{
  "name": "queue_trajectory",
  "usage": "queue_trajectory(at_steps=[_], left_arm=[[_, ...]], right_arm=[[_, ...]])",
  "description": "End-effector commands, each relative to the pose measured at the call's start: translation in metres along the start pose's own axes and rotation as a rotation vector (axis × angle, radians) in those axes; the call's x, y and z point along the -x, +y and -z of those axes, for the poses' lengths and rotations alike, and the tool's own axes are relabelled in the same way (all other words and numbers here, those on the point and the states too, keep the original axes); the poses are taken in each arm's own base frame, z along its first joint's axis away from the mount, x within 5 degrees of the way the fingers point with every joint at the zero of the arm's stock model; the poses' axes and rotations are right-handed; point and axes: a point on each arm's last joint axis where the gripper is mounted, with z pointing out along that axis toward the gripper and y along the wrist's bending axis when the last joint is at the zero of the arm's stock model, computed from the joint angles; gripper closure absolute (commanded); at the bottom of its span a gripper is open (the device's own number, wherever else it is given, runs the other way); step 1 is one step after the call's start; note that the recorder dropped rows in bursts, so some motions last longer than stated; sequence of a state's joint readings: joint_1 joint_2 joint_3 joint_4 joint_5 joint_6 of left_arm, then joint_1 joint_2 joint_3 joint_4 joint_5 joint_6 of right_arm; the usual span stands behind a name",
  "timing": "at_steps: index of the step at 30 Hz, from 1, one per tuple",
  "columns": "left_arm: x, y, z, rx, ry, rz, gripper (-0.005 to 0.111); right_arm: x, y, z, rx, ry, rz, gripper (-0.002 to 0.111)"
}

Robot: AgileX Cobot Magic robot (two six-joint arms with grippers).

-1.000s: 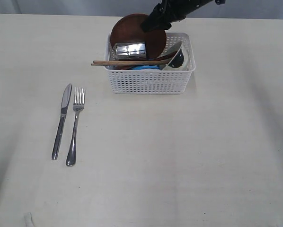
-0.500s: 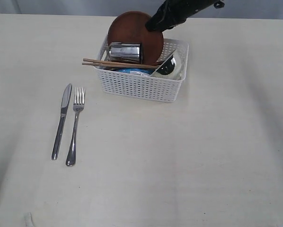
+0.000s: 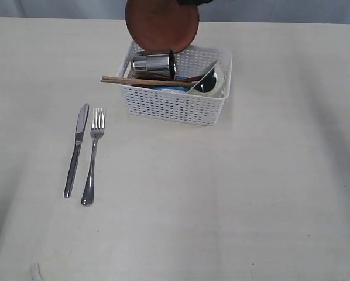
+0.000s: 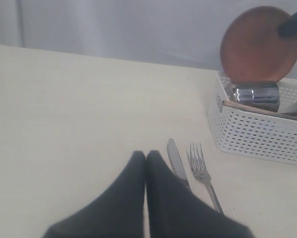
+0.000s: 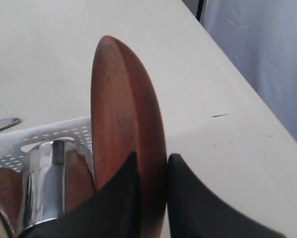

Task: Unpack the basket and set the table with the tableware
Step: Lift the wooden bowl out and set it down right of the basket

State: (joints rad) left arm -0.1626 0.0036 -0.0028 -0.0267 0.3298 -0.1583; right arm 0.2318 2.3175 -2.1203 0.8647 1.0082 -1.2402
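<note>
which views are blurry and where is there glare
Exterior view: sharp, even light, bright streaks on the steel cup. Left wrist view: left end effector soft, close to the lens. Right wrist view: right end effector blurred, wooden plate clearer.

Brown wooden plate (image 5: pixel 122 116) in right claw (image 5: pixel 153 159)

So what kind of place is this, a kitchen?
Hard to say; it looks like a practice dining setup rather than a real kitchen. A knife and fork lie side by side on the pale table, a white basket holds more tableware, and behind it hangs only a plain grey curtain.
</note>
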Motion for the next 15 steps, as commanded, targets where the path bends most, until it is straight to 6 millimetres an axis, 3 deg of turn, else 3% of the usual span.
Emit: queue_trajectory(at_steps=[1,9,15], left_arm=[[0.0,0.0,0.0,-0.002,-0.012,0.003,0.107],[0.0,0.0,0.0,-0.002,-0.012,0.003,0.107],[0.0,0.0,0.0,-0.002,-0.012,0.003,0.107]], right_arm=[[0.017,-0.005,0.023,-0.065,0.018,-0.018,0.109],[0.017,-0.031,0.103,-0.243,-0.002,-0.253,0.109],[-0.035,-0.06,0.157,-0.402,0.157,-0.615,0.109]])
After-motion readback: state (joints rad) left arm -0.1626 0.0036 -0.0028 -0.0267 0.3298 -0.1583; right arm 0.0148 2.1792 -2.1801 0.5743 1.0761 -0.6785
